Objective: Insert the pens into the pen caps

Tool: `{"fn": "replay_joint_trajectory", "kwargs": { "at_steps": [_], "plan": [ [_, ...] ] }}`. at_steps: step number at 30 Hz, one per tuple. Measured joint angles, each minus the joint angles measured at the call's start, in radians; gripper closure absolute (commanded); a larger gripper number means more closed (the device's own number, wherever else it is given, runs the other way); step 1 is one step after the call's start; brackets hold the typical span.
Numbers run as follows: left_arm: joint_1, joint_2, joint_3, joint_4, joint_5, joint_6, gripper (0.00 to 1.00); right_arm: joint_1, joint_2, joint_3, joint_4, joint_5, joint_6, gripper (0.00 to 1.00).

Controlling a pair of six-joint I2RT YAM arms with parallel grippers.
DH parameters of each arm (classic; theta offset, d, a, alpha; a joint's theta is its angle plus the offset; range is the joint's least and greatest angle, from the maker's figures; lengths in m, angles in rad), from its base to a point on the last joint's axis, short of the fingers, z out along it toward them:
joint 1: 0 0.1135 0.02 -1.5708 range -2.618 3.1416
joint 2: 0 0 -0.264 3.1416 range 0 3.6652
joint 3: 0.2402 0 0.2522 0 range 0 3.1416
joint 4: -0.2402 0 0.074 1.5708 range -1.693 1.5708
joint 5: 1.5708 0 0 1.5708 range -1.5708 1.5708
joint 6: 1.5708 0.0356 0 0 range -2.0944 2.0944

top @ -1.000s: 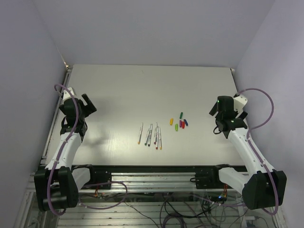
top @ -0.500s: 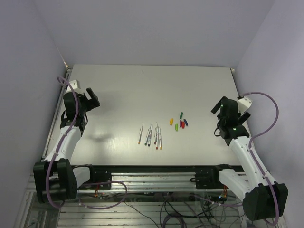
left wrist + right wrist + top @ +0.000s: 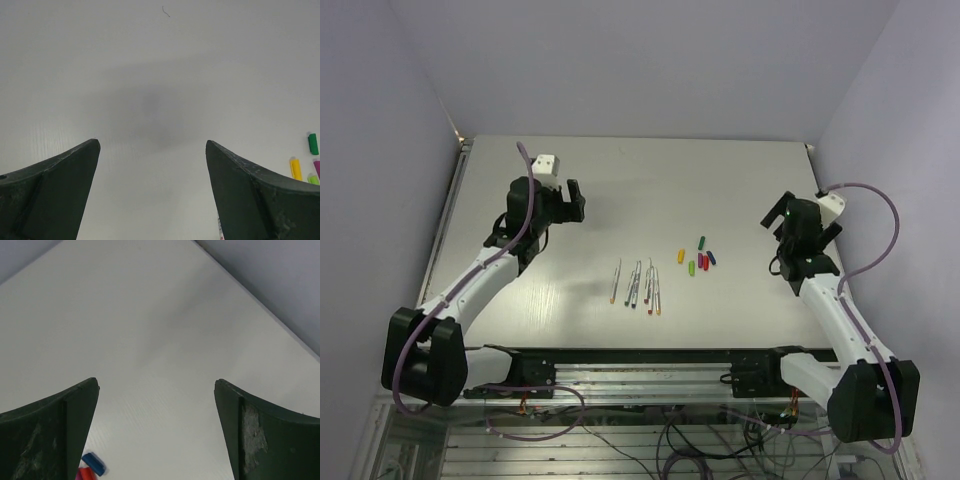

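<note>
White table (image 3: 720, 180), nothing picked up: we judge the first reach is in hand.
Our left gripper (image 3: 152, 143) and right gripper (image 3: 156, 383) both gape wide, empty; pens (image 3: 638, 285) lie mid-table, pen caps (image 3: 699, 258) near them toward the right arm; next, we lower onto one pen.

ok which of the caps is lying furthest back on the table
The dark green cap. In the overhead view it lies at the far end of the cluster, while the other caps all lie closer to the near side.
</note>
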Motion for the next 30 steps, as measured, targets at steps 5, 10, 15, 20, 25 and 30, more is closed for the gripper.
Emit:
{"fn": "replay_joint_trajectory", "kwargs": {
  "at_steps": [5, 10, 15, 20, 25, 30],
  "plan": [
    [0.002, 0.011, 0.000, 0.009, 0.006, -0.046, 0.02, -0.001, 0.019, 0.003, 0.090, -0.129, -0.040, 0.14],
    [0.002, 0.037, 0.000, 0.009, 0.006, -0.086, 0.02, 0.018, 0.127, 0.038, 0.103, -0.293, -0.070, 0.25],
    [0.002, 0.053, -0.002, -0.002, 0.006, -0.112, 0.02, 0.203, 0.183, 0.051, 0.106, -0.260, -0.142, 0.49],
    [0.023, 0.042, -0.024, 0.021, 0.021, -0.177, 0.02, 0.331, 0.274, 0.121, 0.111, -0.286, -0.169, 0.80],
    [0.111, 0.021, -0.079, 0.039, 0.029, -0.257, 0.02, 0.364, 0.283, 0.121, 0.144, -0.354, -0.151, 0.69],
    [0.147, -0.049, -0.142, 0.058, 0.034, -0.241, 0.02, 0.395, 0.304, 0.143, 0.154, -0.396, -0.153, 0.73]
  ]
}}
